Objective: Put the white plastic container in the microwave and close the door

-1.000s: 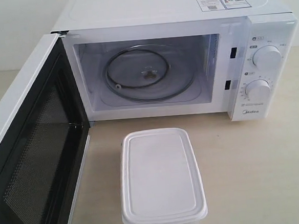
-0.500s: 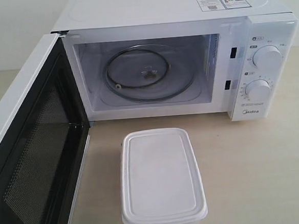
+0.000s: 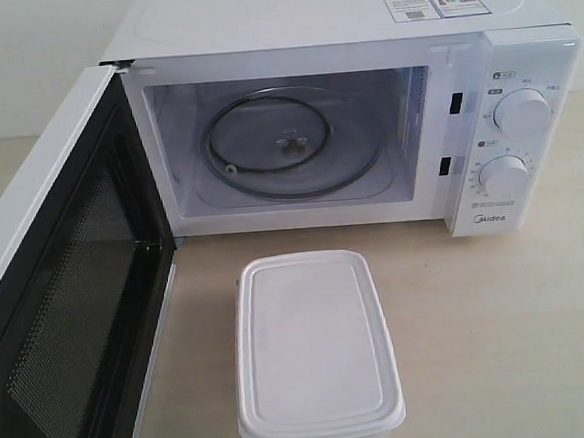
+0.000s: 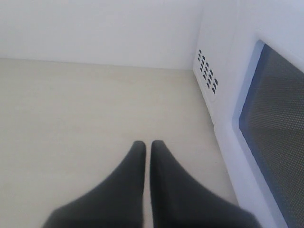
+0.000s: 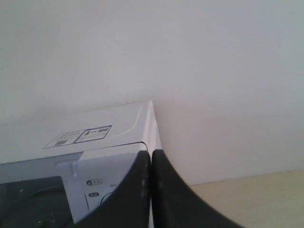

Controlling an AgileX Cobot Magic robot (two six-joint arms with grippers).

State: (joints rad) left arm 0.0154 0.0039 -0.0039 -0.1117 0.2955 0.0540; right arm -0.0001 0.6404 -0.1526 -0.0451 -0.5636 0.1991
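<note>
Pale beige table (image 3: 500, 325), matte, faint wood grain. White boxy microwave (image 3: 338, 15) at the back, smooth painted metal, cavity open and glossy white inside. The door (image 3: 69, 325) is swung fully out to the left of the exterior view: white outer shell, black inner face, fine dark perforated mesh window. The white plastic container (image 3: 313, 346) sits on the table in front of the cavity, outside the microwave, just beside the door's free edge without touching it. It is a rectangular box with rounded corners, translucent milky plastic and a flat rimmed lid on top. Round clear glass turntable (image 3: 289, 144) lies flat on the cavity floor over a ring. Two round white dials (image 3: 522, 111) are stacked on the right panel. Small printed stickers (image 3: 432, 6) on the top. Left gripper (image 4: 147, 145): black tapered fingers pressed together, empty, over bare table beside the door's outer face. Right gripper (image 5: 150, 153): black fingers closed, holding nothing, near the microwave's upper corner.
</note>
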